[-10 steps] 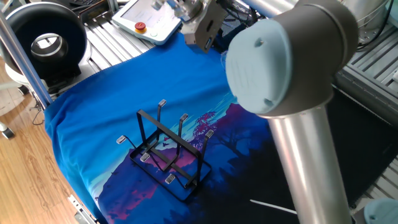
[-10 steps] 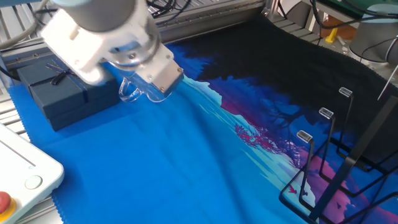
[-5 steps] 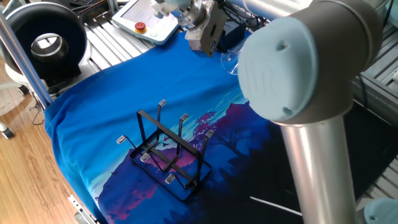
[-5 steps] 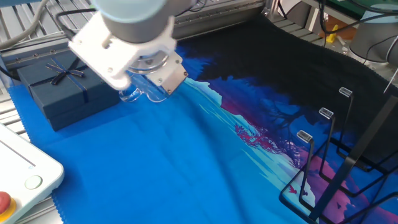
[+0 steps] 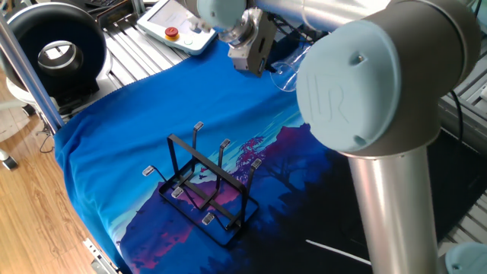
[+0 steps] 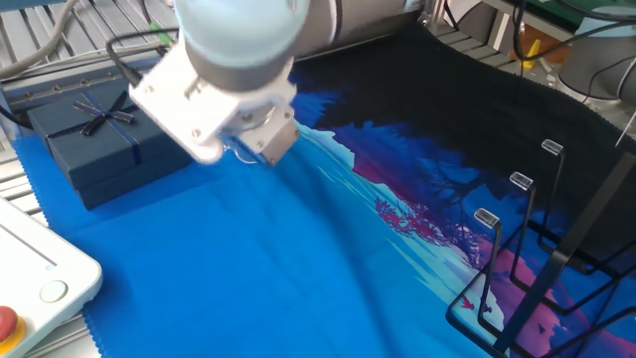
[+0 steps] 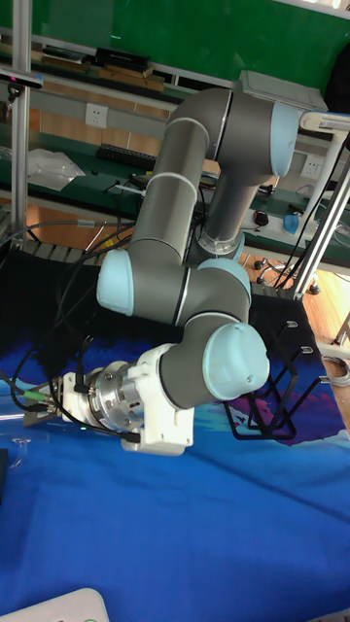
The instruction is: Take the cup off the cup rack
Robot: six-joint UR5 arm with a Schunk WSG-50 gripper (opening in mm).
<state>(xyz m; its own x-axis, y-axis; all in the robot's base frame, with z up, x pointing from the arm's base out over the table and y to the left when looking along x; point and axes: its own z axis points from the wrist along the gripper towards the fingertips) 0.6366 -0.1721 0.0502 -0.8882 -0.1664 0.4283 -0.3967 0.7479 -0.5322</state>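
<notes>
Gripping one clear glass cup (image 5: 288, 74) in jaws pinching it, well apart from one black wire cup rack (image 5: 204, 190) standing on the blue-clothed desk (image 5: 114, 137).

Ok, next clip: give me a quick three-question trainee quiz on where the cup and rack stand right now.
1. True or false: every prong of the cup rack is bare.
2. Where is the cup? A) hung on a prong B) held at the gripper, away from the rack C) lying inside the rack's base
3. In the other fixed view, what ribboned thing lies on the cloth beside the arm?
Key: 1 true; 2 B; 3 the dark blue box.
</notes>
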